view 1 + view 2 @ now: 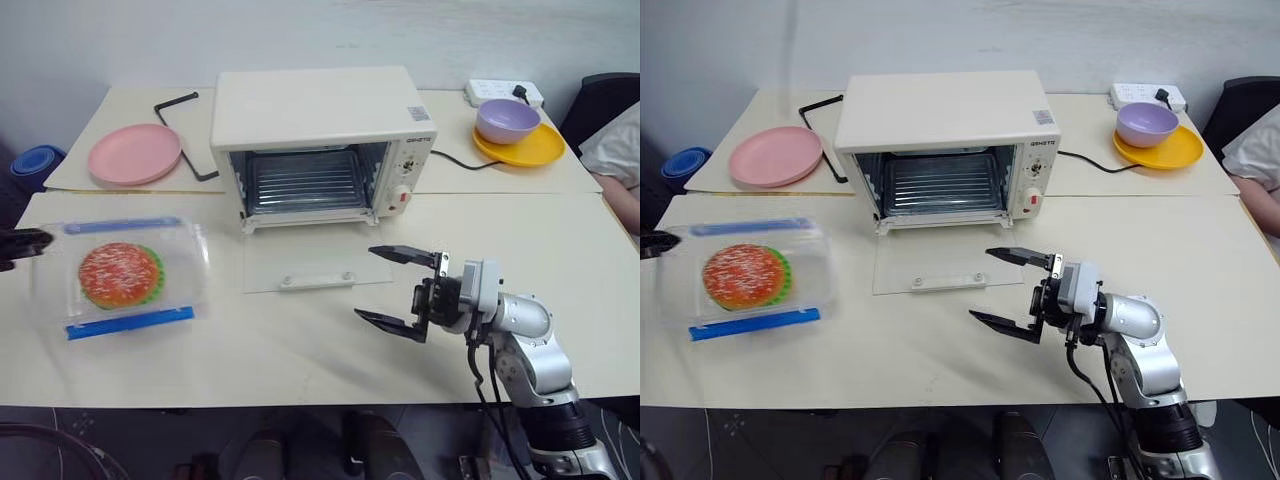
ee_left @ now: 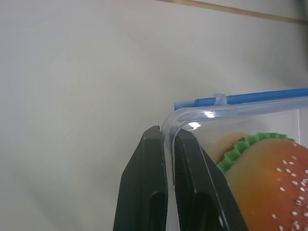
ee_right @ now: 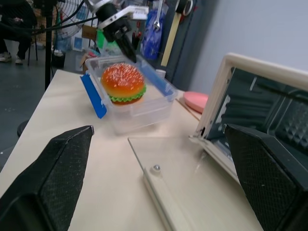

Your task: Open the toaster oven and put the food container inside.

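Left jaws: our left gripper (image 2: 166, 159) is clamped on the rim of the container (image 1: 125, 275), one finger outside the wall and one inside, at a corner next to a blue clip.
Right jaws: our right gripper (image 1: 395, 290) stands wide apart with nothing between the fingers.
Oven: the oven (image 1: 320, 130) sits at the back middle of the table (image 1: 300, 350), its glass door (image 1: 315, 262) folded flat down onto the table in front of it, the wire rack bare inside.
Container: well to the left of the oven and a little nearer us; the right wrist view shows it tilted, its gripped edge raised and the side toward the door still low, so we judge it part lifted. The toy hamburger (image 1: 120, 274) shows through it.
Done: we count the opening as finished, and the grasp on the container as made.
Left to do: carry the container across to the oven, slide it onto the rack, let go.
Left arm pose: it reaches in from the far left of the oven, gripper angled down onto the container's outer edge.
Right arm pose: forearm low over the table in front and to the right of the oven, gripper pointing across toward the door's near edge, apart from it.
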Robot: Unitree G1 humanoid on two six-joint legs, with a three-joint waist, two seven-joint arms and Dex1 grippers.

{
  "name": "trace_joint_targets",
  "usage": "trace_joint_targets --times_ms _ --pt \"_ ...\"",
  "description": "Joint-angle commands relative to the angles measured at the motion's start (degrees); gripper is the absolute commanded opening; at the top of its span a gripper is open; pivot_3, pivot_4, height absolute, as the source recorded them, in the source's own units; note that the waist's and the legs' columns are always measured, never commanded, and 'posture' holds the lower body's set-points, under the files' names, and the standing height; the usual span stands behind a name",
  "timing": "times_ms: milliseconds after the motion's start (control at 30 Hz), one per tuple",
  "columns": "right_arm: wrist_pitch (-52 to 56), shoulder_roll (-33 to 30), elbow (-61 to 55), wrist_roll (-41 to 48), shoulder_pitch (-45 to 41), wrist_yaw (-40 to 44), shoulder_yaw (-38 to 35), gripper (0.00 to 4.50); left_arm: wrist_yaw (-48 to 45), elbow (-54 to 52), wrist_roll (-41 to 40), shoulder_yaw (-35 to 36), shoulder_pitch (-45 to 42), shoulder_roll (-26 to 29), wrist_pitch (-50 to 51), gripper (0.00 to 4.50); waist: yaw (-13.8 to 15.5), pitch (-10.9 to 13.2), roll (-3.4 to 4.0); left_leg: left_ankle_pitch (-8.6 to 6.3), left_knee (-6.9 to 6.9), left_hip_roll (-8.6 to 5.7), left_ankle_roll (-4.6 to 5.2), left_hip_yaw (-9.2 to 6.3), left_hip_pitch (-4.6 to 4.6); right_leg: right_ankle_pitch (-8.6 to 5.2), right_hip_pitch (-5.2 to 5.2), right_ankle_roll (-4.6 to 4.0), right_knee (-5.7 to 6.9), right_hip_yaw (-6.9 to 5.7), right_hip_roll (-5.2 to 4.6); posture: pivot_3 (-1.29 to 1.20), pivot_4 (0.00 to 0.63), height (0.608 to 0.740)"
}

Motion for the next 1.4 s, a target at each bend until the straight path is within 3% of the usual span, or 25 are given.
trace_joint_targets --times_ms 33,233,367,467,767,1067,1300,1400 --pt "-0.9 -0.9 -1.2 0.2 1.2 -0.7 -1.9 4.50 -1.0 -6.2 -2.5 -0.1 -5.4 -1.8 8.4 0.05 -0.2 0.0 -0.05 0.00 0.05 -0.03 0.00 0.00 -0.01 0.01 0.00 0.01 0.05 0.01 0.00 0.00 0.150 0.740" --pt "-1.6 -1.1 -1.7 -0.3 3.6 -1.6 -2.5 4.50 -0.1 -5.9 -3.6 -2.8 -11.0 -5.5 11.1 0.05 -0.6 0.1 -0.09 0.05 0.04 -0.05 -0.06 0.22 0.01 0.02 -0.22 0.04 0.23 0.21 0.13 0.00 0.150 0.740" --pt "-2.7 -1.4 -2.0 -1.2 5.8 -2.8 -3.7 4.50 7.9 -2.4 -3.1 -3.5 -18.8 -15.9 11.1 0.05 0.7 0.1 -0.10 0.09 0.32 -0.14 -0.06 0.14 -0.04 0.03 -0.19 0.05 0.42 0.16 0.09 0.00 0.150 0.740" --pt "-3.0 -1.6 -2.7 -1.6 6.8 -3.8 -4.0 4.50 11.5 -1.1 -2.0 -4.3 -21.4 -19.3 11.1 0.05 1.1 0.2 -0.17 0.06 0.62 -0.19 0.00 0.12 -0.12 0.08 -0.17 0.15 0.53 0.20 0.06 0.00 0.150 0.740" --pt "-4.6 -2.2 -6.9 -2.6 13.4 -7.8 -6.8 4.50 21.3 10.9 10.6 0.7 -33.4 -37.9 10.7 0.05 1.6 0.2 -0.20 0.21 0.66 -0.27 -0.24 0.15 -0.27 0.13 -0.21 0.26 0.61 0.15 0.06 0.00 0.150 0.740" --pt "-4.6 -2.0 -10.7 -3.7 16.7 -11.6 -6.9 4.50 22.6 10.7 17.1 3.5 -34.9 -47.1 10.5 0.05 2.6 0.2 -0.20 0.29 0.96 -0.38 -0.23 0.03 -0.58 0.21 -0.33 0.40 0.54 0.04 0.06 0.00 0.150 0.740" --pt "-4.4 -2.0 -12.0 -4.8 17.1 -13.8 -6.7 4.50 22.0 8.3 19.5 4.5 -33.9 -49.9 9.5 2.07 2.2 0.2 -0.20 0.30 0.94 -0.34 -0.27 0.09 -0.55 0.21 -0.35 0.40 0.58 0.03 0.07 0.00 0.150 0.740" --pt "0.3 -2.4 -14.1 -6.8 16.1 -18.3 -6.6 4.50 19.2 6.8 18.5 5.9 -33.0 -48.9 9.9 2.96 2.2 0.2 -0.20 0.31 0.94 -0.33 -0.29 0.09 -0.55 0.21 -0.36 0.40 0.59 0.04 0.06 0.00 0.150 0.740"
